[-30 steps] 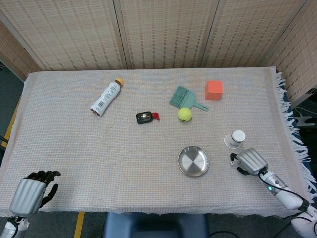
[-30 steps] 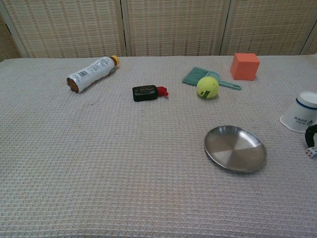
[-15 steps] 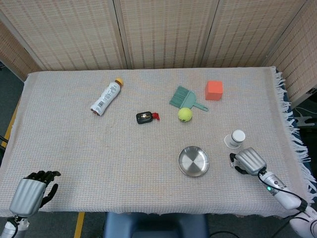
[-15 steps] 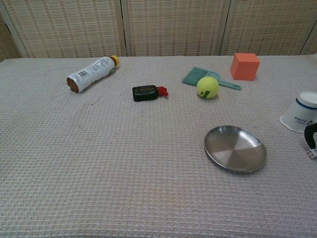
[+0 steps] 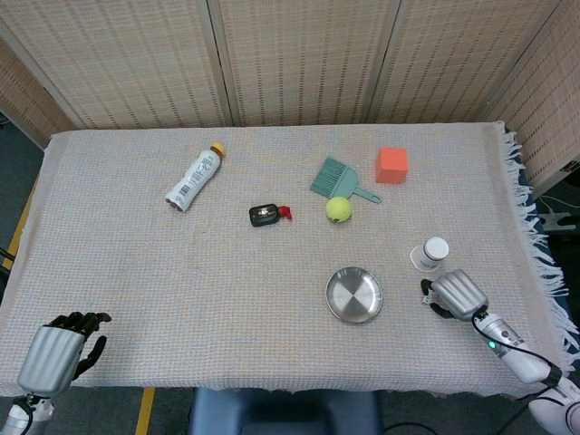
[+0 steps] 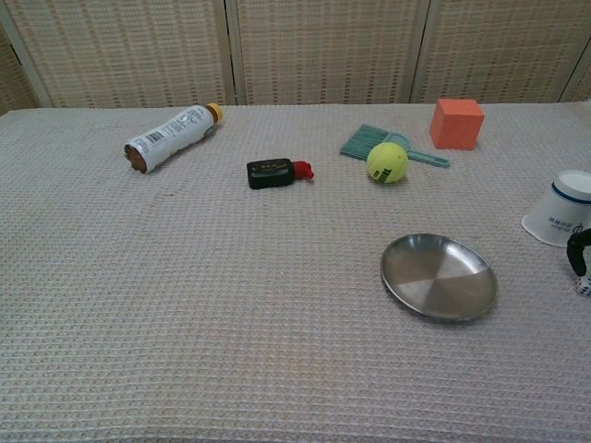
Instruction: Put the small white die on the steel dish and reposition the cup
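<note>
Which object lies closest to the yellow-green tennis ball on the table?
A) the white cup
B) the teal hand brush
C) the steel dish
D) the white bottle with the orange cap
B: the tennis ball sits right beside the teal hand brush, nearly touching it, while the steel dish, the white bottle and the white cup all lie clearly farther away.

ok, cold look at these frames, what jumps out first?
The shiny steel dish near the table's front, empty, and the orange cube at the far right. The right hand sits just right of the dish, beside the upside-down white cup, its fingers at the small white die.
</note>
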Tool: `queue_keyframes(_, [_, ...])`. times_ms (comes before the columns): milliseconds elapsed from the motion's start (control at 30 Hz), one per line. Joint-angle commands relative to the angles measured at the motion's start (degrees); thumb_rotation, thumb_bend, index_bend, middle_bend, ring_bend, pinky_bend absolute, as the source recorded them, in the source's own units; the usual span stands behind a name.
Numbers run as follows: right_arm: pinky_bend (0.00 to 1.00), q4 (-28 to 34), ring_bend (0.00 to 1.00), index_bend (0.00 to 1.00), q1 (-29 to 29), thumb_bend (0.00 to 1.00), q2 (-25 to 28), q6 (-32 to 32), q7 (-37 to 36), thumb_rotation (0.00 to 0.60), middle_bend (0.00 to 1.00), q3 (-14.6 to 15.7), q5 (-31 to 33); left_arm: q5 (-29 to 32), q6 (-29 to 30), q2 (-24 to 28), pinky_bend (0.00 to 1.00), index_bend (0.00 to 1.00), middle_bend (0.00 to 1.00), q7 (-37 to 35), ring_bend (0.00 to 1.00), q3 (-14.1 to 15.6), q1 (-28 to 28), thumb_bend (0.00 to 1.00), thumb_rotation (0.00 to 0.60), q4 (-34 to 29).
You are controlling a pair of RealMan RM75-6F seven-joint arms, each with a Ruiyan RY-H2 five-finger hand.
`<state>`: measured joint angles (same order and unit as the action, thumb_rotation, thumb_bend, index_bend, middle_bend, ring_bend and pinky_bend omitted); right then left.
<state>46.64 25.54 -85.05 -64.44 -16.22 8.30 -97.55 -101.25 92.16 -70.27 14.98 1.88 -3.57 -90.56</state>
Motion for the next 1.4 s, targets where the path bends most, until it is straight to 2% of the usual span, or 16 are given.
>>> queue_keyframes(33, [0.95, -0.1, 0.70, 0.42, 0.0, 0.23, -0.1, -0.1, -0.2, 0.600, 0.79, 0.1, -0.1, 0.0, 0.0, 0.0, 0.63, 0.41, 0.52, 0.0, 0.49, 0.0, 0.0, 0.39, 0.600, 0.0])
queue_keyframes(200, [0.95, -0.4, 0.70, 0.39, 0.0, 0.21, -0.4, -0.5, -1.4, 0.600, 0.79, 0.3, -0.4, 0.0, 0.1, 0.0, 0.63, 0.41, 0.52, 0.0, 0.49, 0.0, 0.0, 0.39, 0.600, 0.0])
queue_keyframes(500, [0.95, -0.7, 0.71, 0.41, 0.5, 0.21, -0.3, -0.4, -5.7, 0.600, 0.80, 1.4, -1.2, -0.1, 0.2, 0.0, 0.63, 0.41, 0.52, 0.0, 0.49, 0.0, 0.0, 0.39, 0.600, 0.0])
queue_keyframes(767, [0.96, -2.2, 0.72, 0.56, -0.2, 0.21, -1.3, -2.4, -3.5, 0.600, 0.81, 0.6, -0.8, -0.1, 0.1, 0.0, 0.63, 0.41, 0.52, 0.1, 0.49, 0.0, 0.0, 0.39, 0.600, 0.0])
queue_keyframes(1067, [0.96, -1.3, 0.72, 0.52, -0.2, 0.21, -1.0, -1.6, -1.8, 0.600, 0.81, 0.5, -0.3, 0.0, 0.1, 0.0, 0.63, 0.41, 0.52, 0.1, 0.49, 0.0, 0.0, 0.39, 0.600, 0.0])
queue_keyframes(1400, [0.96, -0.1, 0.72, 0.55, -0.9, 0.21, -0.7, -5.8, -1.7, 0.600, 0.81, 0.0, -1.1, 0.0, 0.0, 0.0, 0.63, 0.41, 0.52, 0.0, 0.49, 0.0, 0.0, 0.39, 0.600, -0.1])
